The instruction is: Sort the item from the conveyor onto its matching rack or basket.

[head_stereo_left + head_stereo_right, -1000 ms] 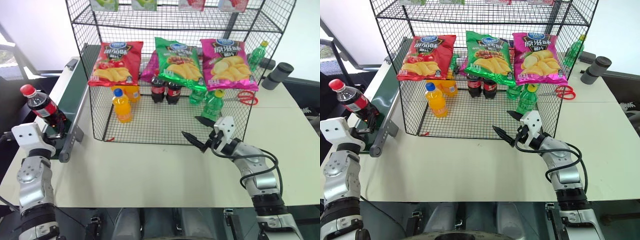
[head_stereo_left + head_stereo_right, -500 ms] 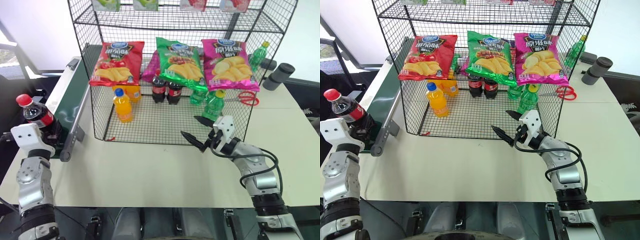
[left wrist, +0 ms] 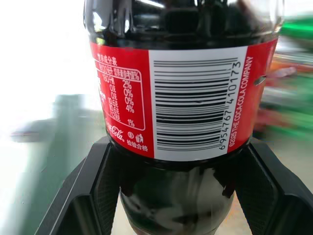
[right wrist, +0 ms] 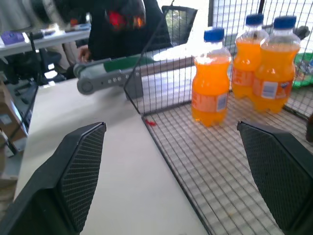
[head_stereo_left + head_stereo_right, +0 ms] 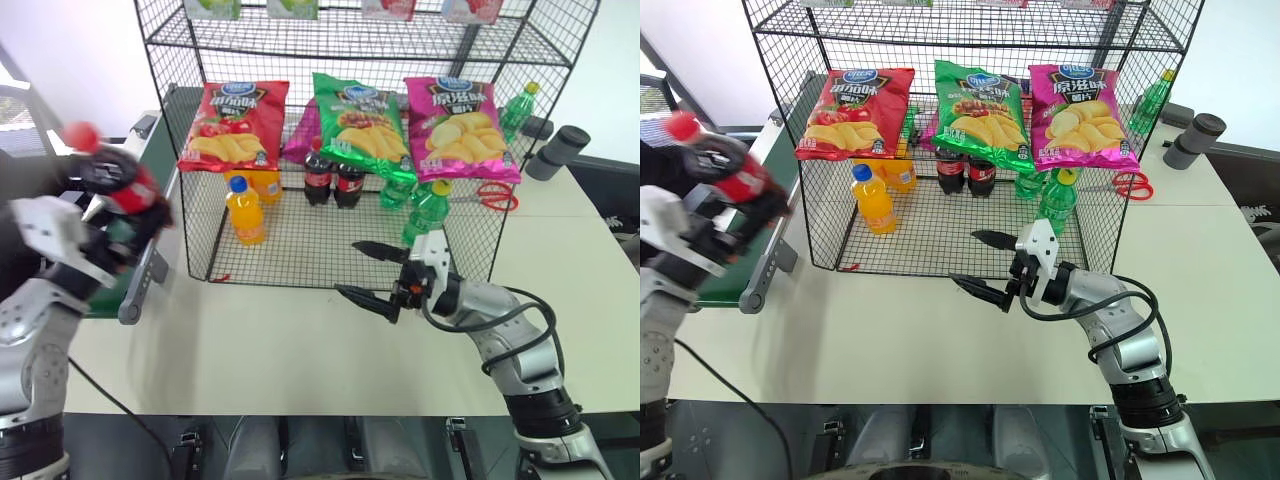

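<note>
The left end effector (image 3: 171,186) is clamped on the cola (image 5: 120,185), which is lifted and tilted over the near end of the belt (image 5: 135,215), at about 9 o'clock from the rack (image 5: 330,150). The right end effector (image 5: 365,272), fingers wide apart and holding nothing, sits just in front of the rack's front edge, near its middle. Bare tabletop (image 5: 280,340) runs along the whole front of the rack, between the two arms.

The left wrist view gives the cola's label close up: a barcode numbered 6954767410173, "THE COCA-COLA COMPANY" along its side, and a nutrition column with percentages. The right wrist view looks past the rack's corner to three orange bottles (image 4: 211,78) standing on the grid floor and the belt's rounded end beyond. In the head views, chip bags (image 5: 232,125) hang across the rack's front; their large print can be read.
</note>
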`<state>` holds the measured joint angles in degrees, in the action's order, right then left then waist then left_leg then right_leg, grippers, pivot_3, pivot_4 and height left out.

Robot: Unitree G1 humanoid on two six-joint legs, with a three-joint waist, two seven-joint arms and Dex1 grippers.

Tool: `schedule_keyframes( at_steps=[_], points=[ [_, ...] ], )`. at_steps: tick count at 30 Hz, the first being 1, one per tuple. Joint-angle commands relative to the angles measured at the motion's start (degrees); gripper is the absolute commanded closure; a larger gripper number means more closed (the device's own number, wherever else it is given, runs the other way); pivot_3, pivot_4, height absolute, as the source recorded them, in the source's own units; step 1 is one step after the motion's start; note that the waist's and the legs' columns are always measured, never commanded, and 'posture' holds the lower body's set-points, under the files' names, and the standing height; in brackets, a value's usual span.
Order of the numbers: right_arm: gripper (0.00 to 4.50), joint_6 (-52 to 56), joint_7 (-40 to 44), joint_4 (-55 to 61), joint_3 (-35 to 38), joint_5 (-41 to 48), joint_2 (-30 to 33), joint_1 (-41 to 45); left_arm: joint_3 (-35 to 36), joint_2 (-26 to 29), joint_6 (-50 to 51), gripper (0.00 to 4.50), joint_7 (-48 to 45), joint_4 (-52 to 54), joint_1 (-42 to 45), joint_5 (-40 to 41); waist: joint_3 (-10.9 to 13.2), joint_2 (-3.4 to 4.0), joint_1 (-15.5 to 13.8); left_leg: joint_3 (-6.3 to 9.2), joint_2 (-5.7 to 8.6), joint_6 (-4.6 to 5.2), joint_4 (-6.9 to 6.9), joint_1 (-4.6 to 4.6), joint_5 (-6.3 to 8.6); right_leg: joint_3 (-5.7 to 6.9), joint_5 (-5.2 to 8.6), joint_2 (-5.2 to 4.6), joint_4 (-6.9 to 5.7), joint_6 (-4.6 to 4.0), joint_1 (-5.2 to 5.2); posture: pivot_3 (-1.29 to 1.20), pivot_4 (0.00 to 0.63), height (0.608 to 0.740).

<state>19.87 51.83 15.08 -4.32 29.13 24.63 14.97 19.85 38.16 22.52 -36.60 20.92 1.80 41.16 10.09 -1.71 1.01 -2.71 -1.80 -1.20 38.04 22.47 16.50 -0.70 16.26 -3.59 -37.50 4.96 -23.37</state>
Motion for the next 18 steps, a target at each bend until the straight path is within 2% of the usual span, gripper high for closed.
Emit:
schedule_keyframes(
  at_steps=[1, 5, 10, 18],
  points=[
    [0.0, 4.2, -1.3, 5.1, -0.1, 4.2, -0.9, 2.0, -5.7, 1.9, 4.6, 1.71, -4.2, 5.2, 1.1, 2.2, 0.0, 0.02, 0.0, 0.01, -0.01, 0.0, -0.02, -0.01, 0.0, 0.01, 0.0, 0.01, -0.01, -0.01, -0.01, 0.0, 0.15, 0.74],
    [0.0, 10.5, -1.3, 7.4, 0.0, 9.3, -0.6, 2.4, -14.1, 0.0, 5.2, 1.71, -7.2, 5.4, 4.4, -0.5, 0.0, 0.08, 0.1, 0.01, -0.01, 0.01, -0.1, 0.0, -0.01, 0.01, 0.0, 0.05, -0.01, -0.01, -0.07, 0.0, 0.15, 0.74],
    [0.0, 11.2, -3.2, 8.3, -1.7, 7.8, -1.5, 2.6, -22.5, -3.4, 2.8, 1.71, -11.0, 1.7, 10.1, -5.6, 0.0, 0.08, -0.3, -0.02, 0.05, 0.03, -0.07, 0.02, -0.02, 0.0, 0.0, 0.06, 0.01, 0.0, -0.04, 0.0, 0.15, 0.74],
    [0.0, 11.6, -5.0, 8.3, -3.1, 8.0, -3.2, 1.9, -28.5, -6.3, 0.4, 1.71, -16.4, -1.7, 15.0, -10.5, 0.0, 0.08, -0.1, -0.04, 0.02, 0.06, -0.01, 0.05, -0.02, -0.02, -0.02, 0.29, 0.01, 0.04, -0.04, 0.0, 0.15, 0.74]
  ],
)
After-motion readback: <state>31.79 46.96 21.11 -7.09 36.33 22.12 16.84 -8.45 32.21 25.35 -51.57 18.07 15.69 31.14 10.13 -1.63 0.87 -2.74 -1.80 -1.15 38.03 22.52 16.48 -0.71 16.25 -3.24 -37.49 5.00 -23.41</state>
